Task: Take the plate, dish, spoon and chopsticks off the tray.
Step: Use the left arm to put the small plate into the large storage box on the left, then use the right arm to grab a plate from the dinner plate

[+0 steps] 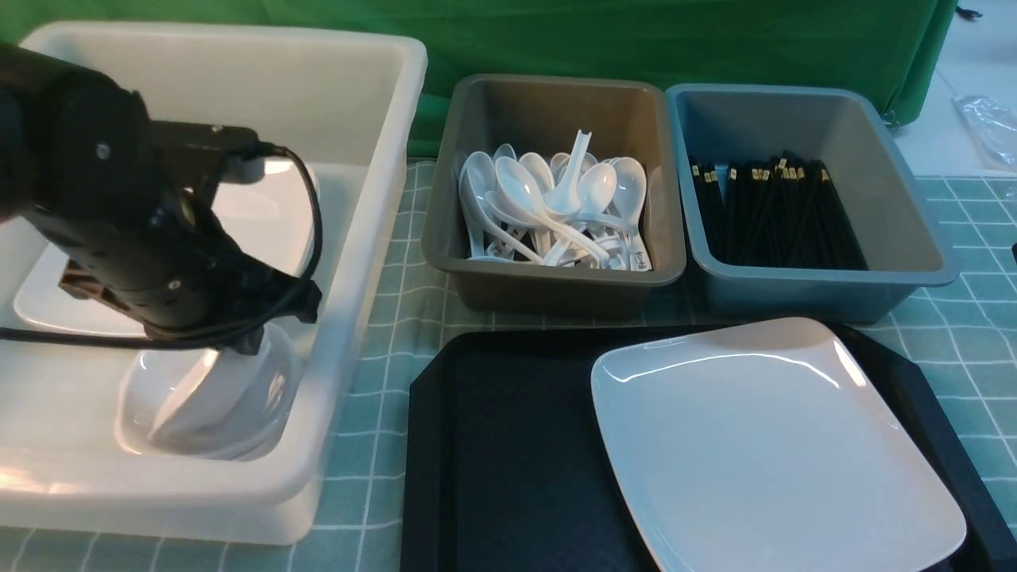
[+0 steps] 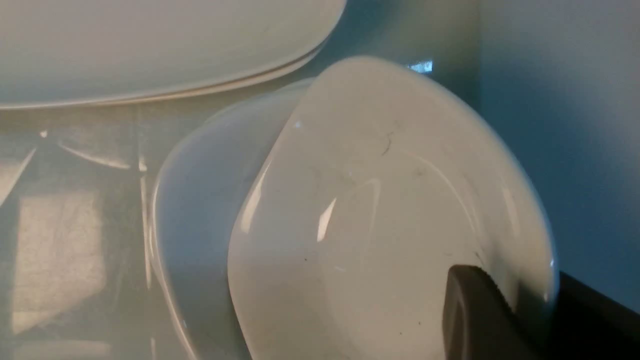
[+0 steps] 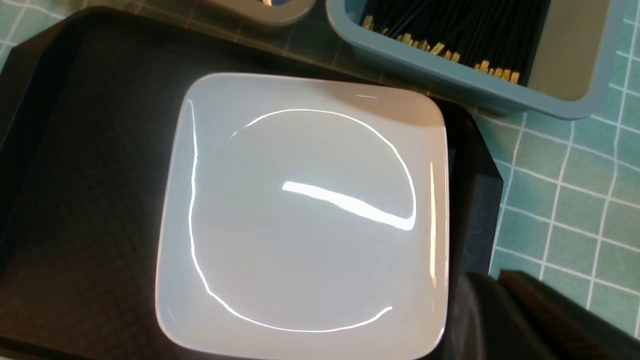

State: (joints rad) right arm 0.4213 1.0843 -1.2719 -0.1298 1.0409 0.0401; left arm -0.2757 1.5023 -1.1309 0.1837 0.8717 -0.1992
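While the left arm [image 1: 119, 222] reaches down into the white tub [image 1: 373, 262] at the worktop's left edge, we see the plate [image 1: 763, 445] lying flat on the tray [image 1: 493, 445], toward its right edge. Behind the tray, a grey bin [image 1: 556, 298] holds white spoons [image 1: 548, 206] and a blue bin [image 1: 794, 300] black chopsticks [image 1: 779, 214].

From the left wrist, we find the dish [image 2: 380, 210] leaning tilted inside a second dish [image 2: 200, 210] near the tub's wall. Its rim sits between the jaws of the left gripper [image 2: 515, 285]; we cannot tell whether they clamp it.

From the right wrist, the right gripper [image 3: 500, 285] hangs by the plate's corner at the tray's right edge, jaws together, holding nothing.
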